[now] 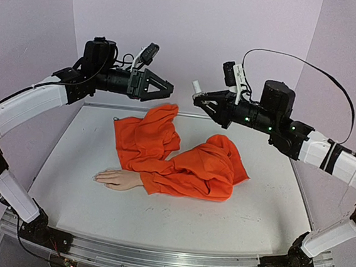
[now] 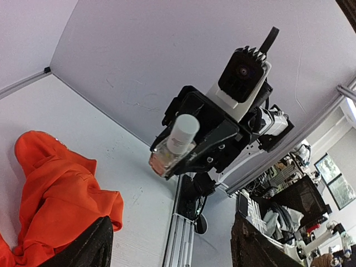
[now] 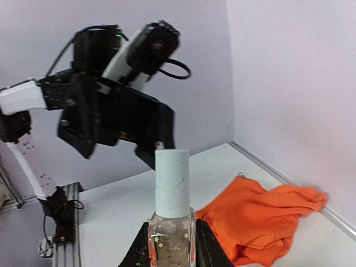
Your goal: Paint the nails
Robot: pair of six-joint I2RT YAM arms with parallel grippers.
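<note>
A pale mannequin hand (image 1: 115, 178) lies flat on the white table (image 1: 232, 224), fingers to the left. It comes out of an orange sleeve (image 1: 181, 162). The nails at its fingertips (image 1: 97, 177) are too small to make out. High above the back of the table, my right gripper (image 1: 197, 97) is shut on a small clear glass bottle (image 3: 169, 239) with a white cap (image 3: 172, 183), held upright. Facing it, a short gap to the left, my left gripper (image 1: 171, 89) is open with nothing between its fingers (image 2: 92, 247). The bottle (image 2: 177, 142) also shows in the left wrist view.
The orange garment (image 1: 152, 134) lies crumpled across the middle and back of the table. Lilac walls (image 1: 195, 21) close the back and both sides. A metal rail (image 1: 153, 260) runs along the near edge between the arm bases.
</note>
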